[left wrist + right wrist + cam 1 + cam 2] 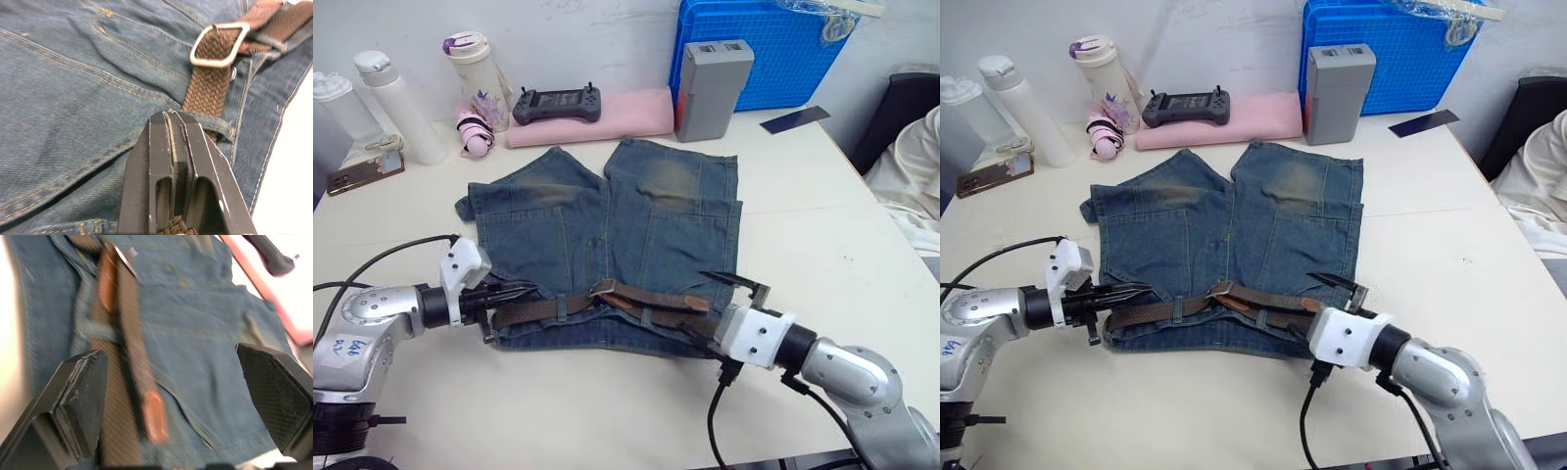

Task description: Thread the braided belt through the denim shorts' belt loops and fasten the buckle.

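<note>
Silver arms, white wrist blocks, black fingers.
Each arm is a silver-grey metal tube ending in a black collar and a white plastic block with small dark screw holes. Both grippers have tapered black fingers; the open right gripper (178, 396) shows cross-hatched pads. Black cables trail from both wrists. The left arm carries a white label with blue handwriting.

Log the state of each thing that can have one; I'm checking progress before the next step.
denim shorts: flat on the table, waistband toward the robot.
braided belt: lying along the waistband, under at least one loop.
buckle: strap passed through the frame; prong engagement unclear.
left tool: shut, at the waistband's left side.
right tool: open, over the waistband.
bottles: upright, capped.
</note>
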